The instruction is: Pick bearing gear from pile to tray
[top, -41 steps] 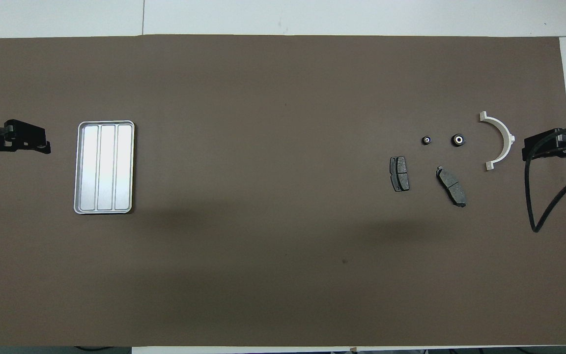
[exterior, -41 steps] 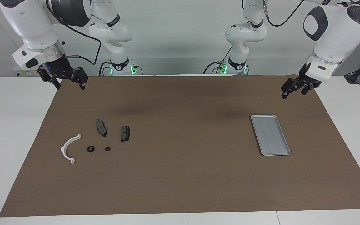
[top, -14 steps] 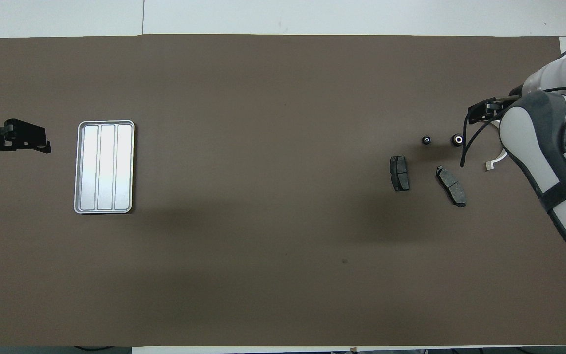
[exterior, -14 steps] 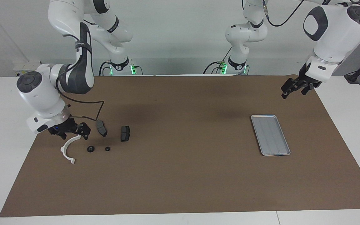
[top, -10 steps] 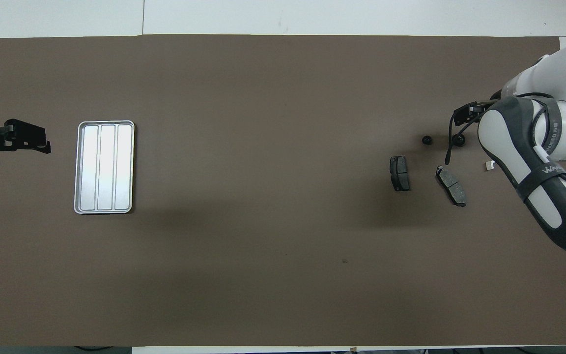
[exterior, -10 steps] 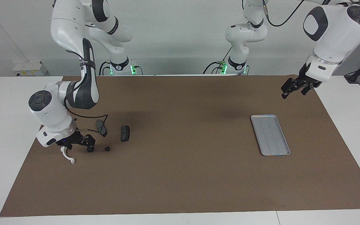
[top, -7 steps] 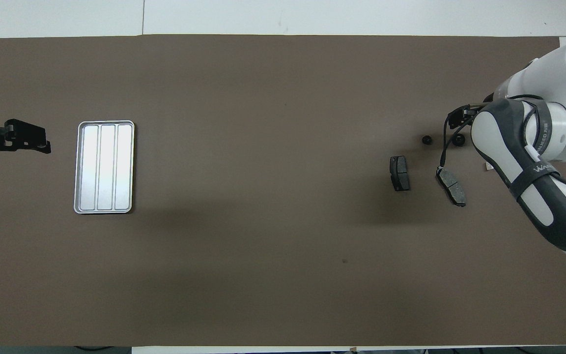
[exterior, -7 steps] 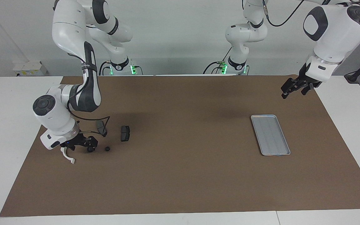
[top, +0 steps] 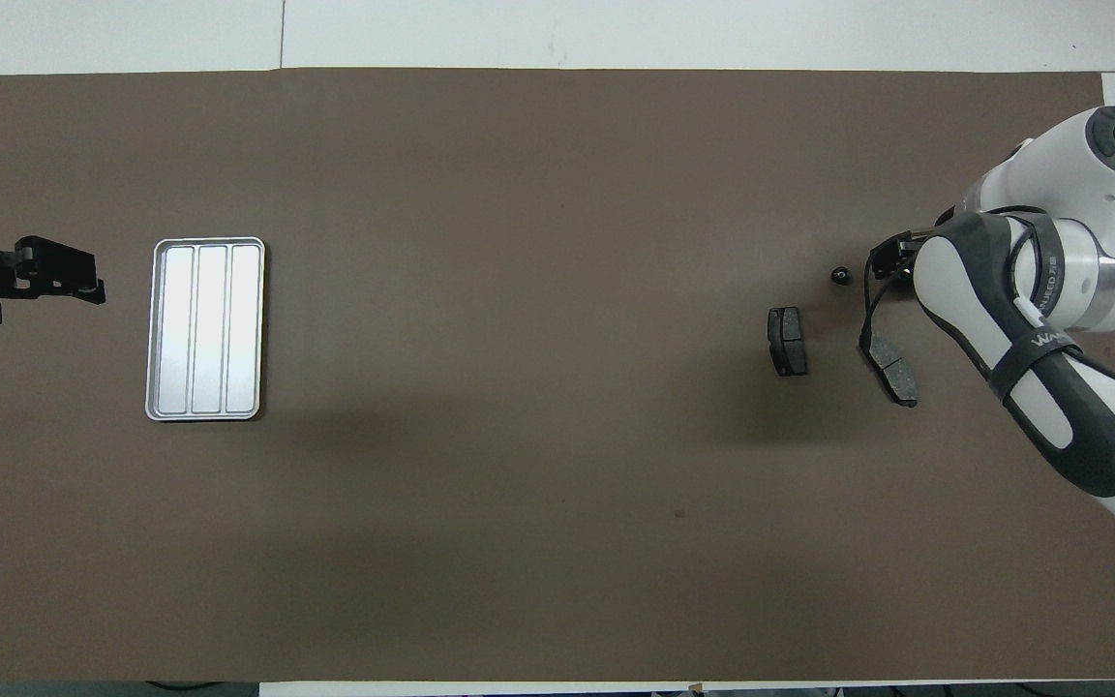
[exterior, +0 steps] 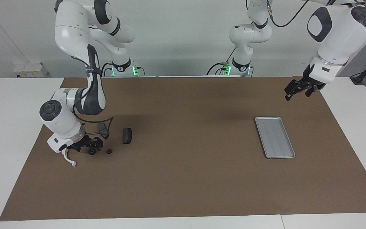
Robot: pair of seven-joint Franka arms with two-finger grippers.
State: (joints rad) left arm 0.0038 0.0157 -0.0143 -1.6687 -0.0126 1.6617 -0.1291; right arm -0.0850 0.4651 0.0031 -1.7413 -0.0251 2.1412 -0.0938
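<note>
Since the earlier frames the right arm has swung down from the table's corner to the pile, while the left arm waits as before

Facing view: right gripper (exterior: 91, 147) sits low, just over the larger black round piece (exterior: 92, 151), fingers spread, nothing held; whether a fingertip touches the piece is hard to tell. Smaller black round piece (exterior: 109, 151) lies just beside it, apart. White arc bracket (exterior: 70, 159) shows only partly under the wrist. Two brake pads (exterior: 126, 135) lie nearer the robots than the round pieces, one half hidden by the cable. Tray (exterior: 274, 137) lies well apart, toward the left arm's end, nothing in it. Left gripper (exterior: 293, 89) hangs over the brown mat (exterior: 183, 178), fingers apart, nothing held

Overhead view: right arm covers the bracket and the larger round piece. Smaller round piece (top: 840, 276), both pads (top: 787, 341) and tray (top: 206, 329) are plain. Left gripper (top: 78, 278) sits beside the tray, at the mat's edge
</note>
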